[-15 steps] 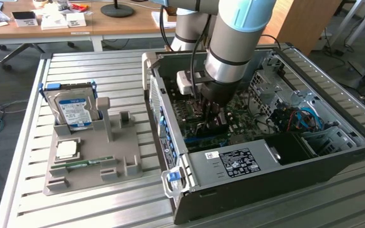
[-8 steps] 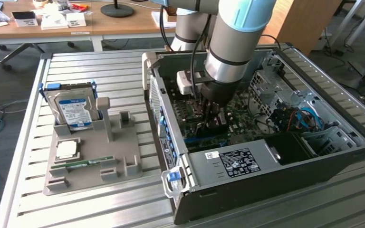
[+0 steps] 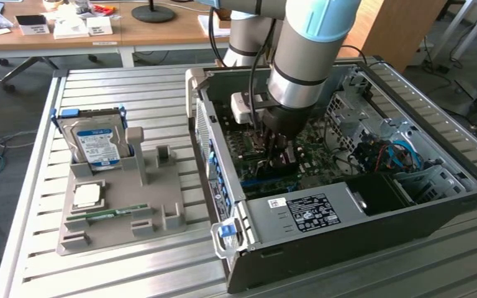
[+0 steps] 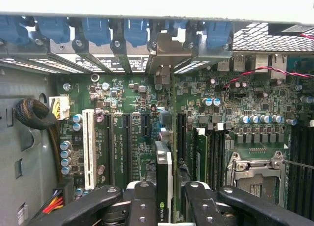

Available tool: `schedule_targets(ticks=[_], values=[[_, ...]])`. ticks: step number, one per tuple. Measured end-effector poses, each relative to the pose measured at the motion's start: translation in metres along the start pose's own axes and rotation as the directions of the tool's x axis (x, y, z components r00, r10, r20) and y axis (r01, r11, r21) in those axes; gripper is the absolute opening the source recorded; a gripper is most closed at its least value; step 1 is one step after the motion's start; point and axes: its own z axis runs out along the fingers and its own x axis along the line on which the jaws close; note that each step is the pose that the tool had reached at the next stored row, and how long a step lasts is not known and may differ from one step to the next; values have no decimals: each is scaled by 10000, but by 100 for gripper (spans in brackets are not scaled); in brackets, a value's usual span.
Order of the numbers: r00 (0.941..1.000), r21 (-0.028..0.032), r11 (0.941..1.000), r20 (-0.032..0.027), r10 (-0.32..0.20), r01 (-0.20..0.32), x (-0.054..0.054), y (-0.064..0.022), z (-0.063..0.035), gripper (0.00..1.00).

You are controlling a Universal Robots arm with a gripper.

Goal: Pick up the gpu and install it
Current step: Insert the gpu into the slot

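Observation:
The gpu (image 4: 164,174) stands on edge between my fingers (image 4: 141,202), thin and dark, with a small green logo on its near end. Its silvery end bracket (image 4: 162,64) reaches up to the case's rear slot openings. My gripper (image 4: 164,206) is shut on the card, deep inside the open computer case (image 3: 346,217), just above the green motherboard (image 4: 122,96). In the exterior view the gripper (image 3: 273,160) hangs low over the board. Whether the card's edge sits in a slot I cannot tell.
A white slot (image 4: 89,147) and black slots (image 4: 126,147) lie beside the card; memory sticks (image 4: 201,157) and the processor socket (image 4: 255,169) on its other side. Outside the case, a grey holder (image 3: 122,205) carries a hard drive (image 3: 96,144) and a memory stick (image 3: 106,214).

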Motion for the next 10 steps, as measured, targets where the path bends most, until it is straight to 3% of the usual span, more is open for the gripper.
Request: schedule_targets(ticks=[10], values=[[10000,0,10000,4,0,0,3,6,21,27]])
